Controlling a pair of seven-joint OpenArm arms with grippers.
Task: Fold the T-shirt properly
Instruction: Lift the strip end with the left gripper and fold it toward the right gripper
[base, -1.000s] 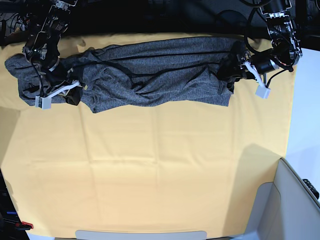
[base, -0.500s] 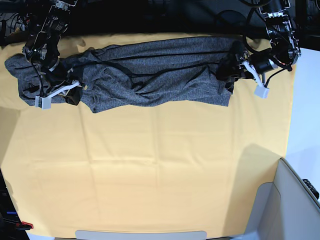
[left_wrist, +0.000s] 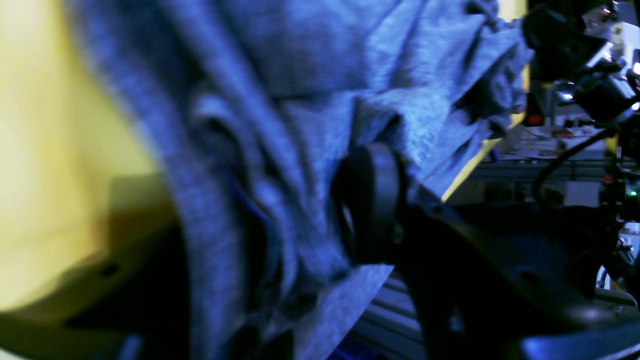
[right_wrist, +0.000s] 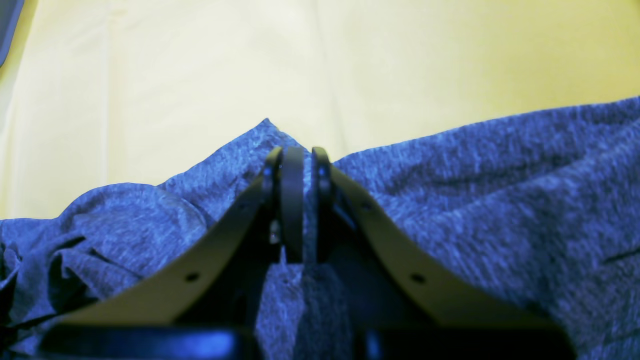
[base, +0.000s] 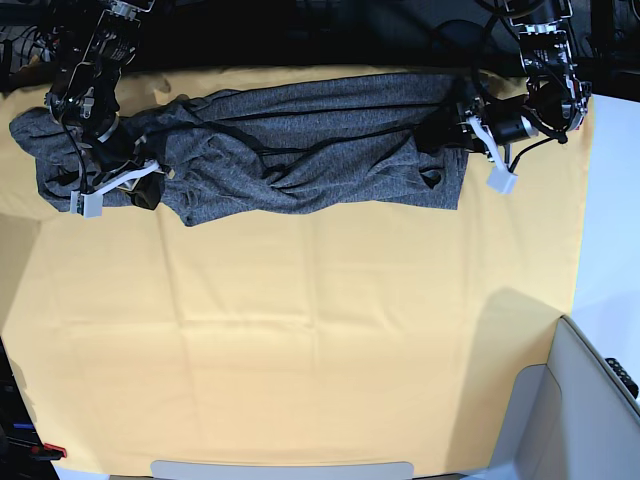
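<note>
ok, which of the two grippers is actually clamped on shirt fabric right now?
The right gripper: its jaws are shut on a fold of the T-shirt. At the left gripper, fabric only bunches beside one finger; no clear pinch.

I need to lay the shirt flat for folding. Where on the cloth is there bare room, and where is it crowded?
Bare: the yellow table cloth from the T-shirt to the near edge. Crowded: the far strip, where the shirt lies bunched between the right gripper, shut on it, and the left gripper.

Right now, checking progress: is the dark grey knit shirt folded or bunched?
Bunched: the dark grey knit shirt lies rumpled in a long strip, not neatly folded.
</note>
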